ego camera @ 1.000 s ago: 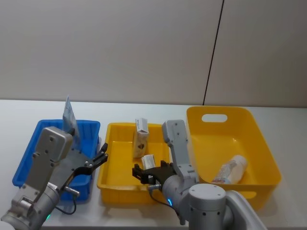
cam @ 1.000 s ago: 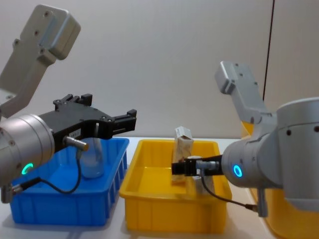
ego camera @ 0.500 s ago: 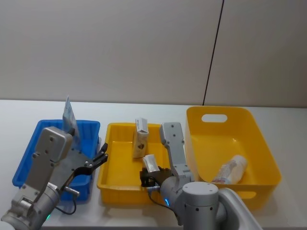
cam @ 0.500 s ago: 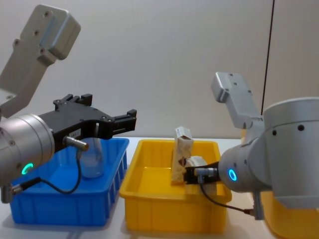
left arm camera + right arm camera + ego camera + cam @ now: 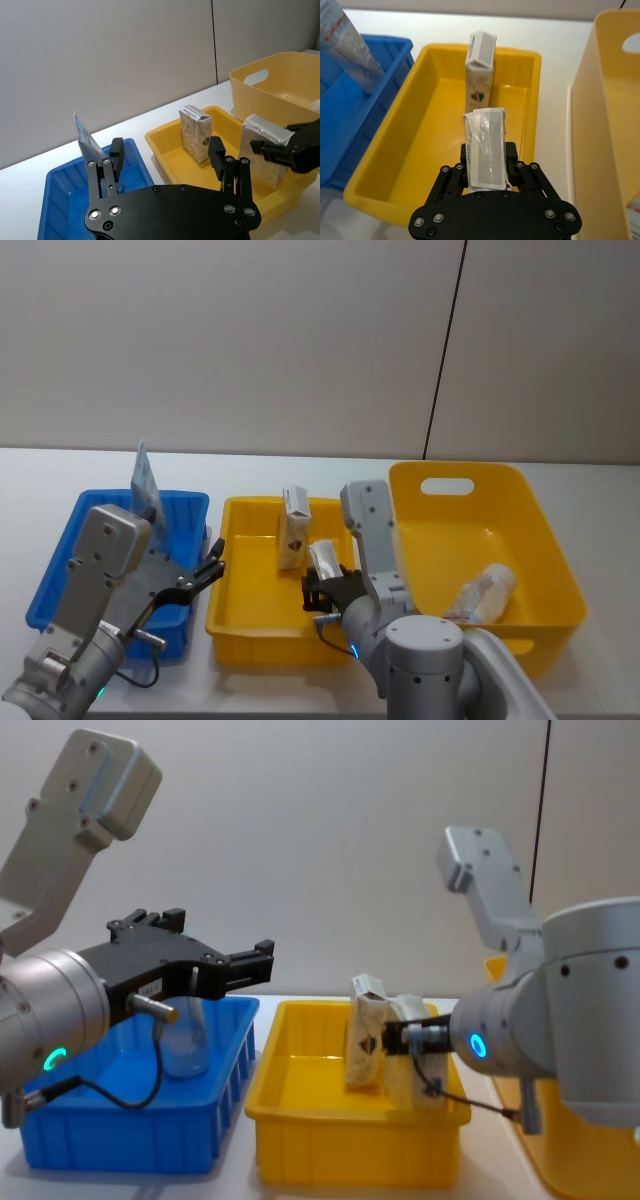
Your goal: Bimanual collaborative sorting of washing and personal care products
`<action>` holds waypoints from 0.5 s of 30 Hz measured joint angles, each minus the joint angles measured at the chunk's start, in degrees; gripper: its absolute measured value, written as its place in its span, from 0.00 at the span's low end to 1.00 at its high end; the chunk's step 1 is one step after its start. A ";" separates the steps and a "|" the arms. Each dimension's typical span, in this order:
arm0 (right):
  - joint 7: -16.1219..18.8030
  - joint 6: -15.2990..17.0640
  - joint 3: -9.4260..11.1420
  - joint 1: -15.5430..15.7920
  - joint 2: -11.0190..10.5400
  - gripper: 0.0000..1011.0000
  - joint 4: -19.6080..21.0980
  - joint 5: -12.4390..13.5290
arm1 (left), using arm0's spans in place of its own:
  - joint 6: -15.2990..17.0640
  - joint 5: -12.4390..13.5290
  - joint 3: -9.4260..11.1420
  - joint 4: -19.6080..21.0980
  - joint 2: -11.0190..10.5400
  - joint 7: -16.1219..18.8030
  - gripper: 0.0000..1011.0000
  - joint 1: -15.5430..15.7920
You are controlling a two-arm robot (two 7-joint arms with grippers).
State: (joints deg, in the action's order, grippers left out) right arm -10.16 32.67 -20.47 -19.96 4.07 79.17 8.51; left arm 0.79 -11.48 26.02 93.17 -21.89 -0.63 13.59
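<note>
The right hand (image 5: 487, 165) grips a cream packet (image 5: 485, 147), held above the middle yellow bin (image 5: 240, 615). A second packet (image 5: 294, 529) stands upright inside that bin. Left of it, the left hand (image 5: 255, 963) hovers open over the blue bin (image 5: 70, 550), where a tube (image 5: 146, 481) leans.

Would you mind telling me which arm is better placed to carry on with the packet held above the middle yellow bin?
The right. The right gripper is shut on the packet, above the small yellow bin. The left gripper is open over the blue bin.
</note>
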 joint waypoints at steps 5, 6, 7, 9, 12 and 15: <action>-0.14 -1.83 -0.28 0.66 -0.70 0.36 2.08 -0.97 | 0.00 0.01 0.00 0.00 0.00 0.00 0.99 0.00; -0.19 -2.39 -0.37 0.88 -0.94 0.36 2.83 -1.28 | 0.00 0.00 0.00 0.00 0.00 0.00 0.99 0.00; -0.23 -2.80 -0.41 1.03 -1.11 0.36 3.34 -1.53 | 0.00 0.00 0.00 0.00 0.00 0.00 0.99 0.00; -0.40 -3.77 -0.45 1.43 -1.54 0.36 4.49 -2.12 | 0.00 0.00 0.00 0.00 0.00 0.00 0.99 0.00; -0.70 -4.88 -0.40 2.04 -2.22 0.36 6.26 -2.85 | 0.00 0.00 0.00 0.00 0.00 0.00 0.99 0.00; -1.27 -6.13 -0.05 2.82 -3.02 0.36 8.36 -3.67 | 0.00 0.00 0.00 0.00 0.00 0.00 0.99 0.00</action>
State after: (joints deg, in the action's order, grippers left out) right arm -11.43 26.54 -20.52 -17.14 1.06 87.52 4.84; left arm 0.79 -11.48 26.02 93.18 -21.90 -0.63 13.59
